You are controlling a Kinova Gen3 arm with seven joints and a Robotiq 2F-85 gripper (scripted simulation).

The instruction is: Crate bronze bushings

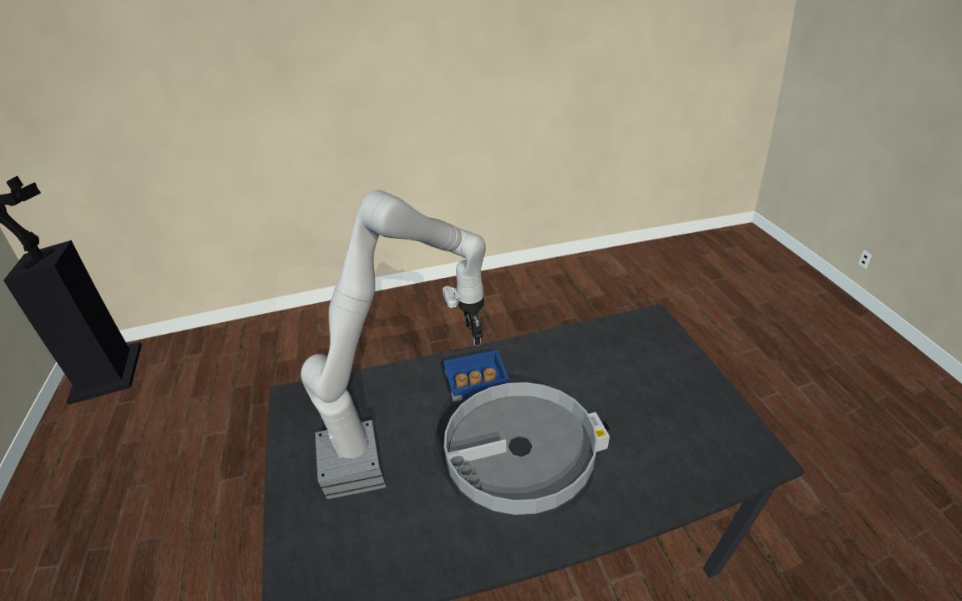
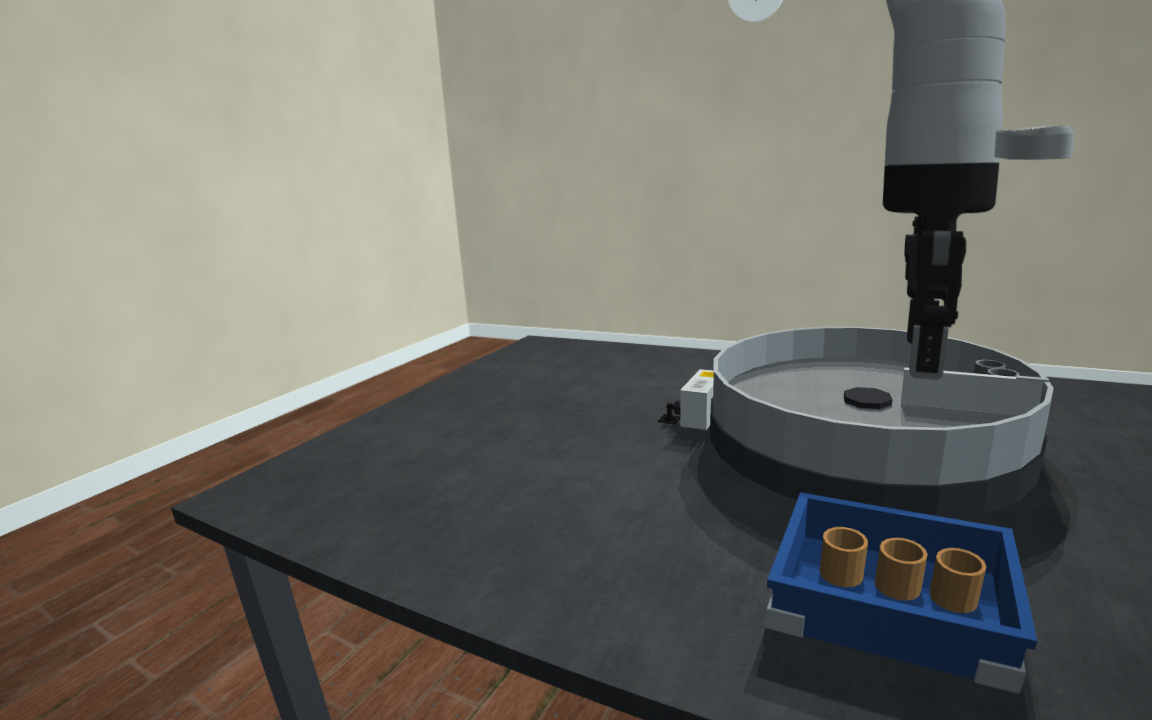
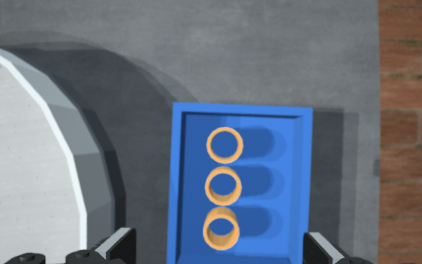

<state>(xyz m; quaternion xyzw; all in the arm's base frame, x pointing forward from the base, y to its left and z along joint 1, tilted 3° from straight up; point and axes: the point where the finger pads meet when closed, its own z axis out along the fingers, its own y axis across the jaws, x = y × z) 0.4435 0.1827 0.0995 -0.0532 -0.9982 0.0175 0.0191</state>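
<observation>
We've got all three bronze bushings (image 3: 224,145) standing upright in a row inside the blue crate (image 3: 304,183), which sits on the worktop (image 2: 473,465) just beside the turning table (image 2: 875,443). Our gripper (image 3: 218,246) hangs above the crate, jaws spread wide, holding nothing. Steel bushings (image 1: 463,471) sit around 8 o'clock on the turning table.
</observation>
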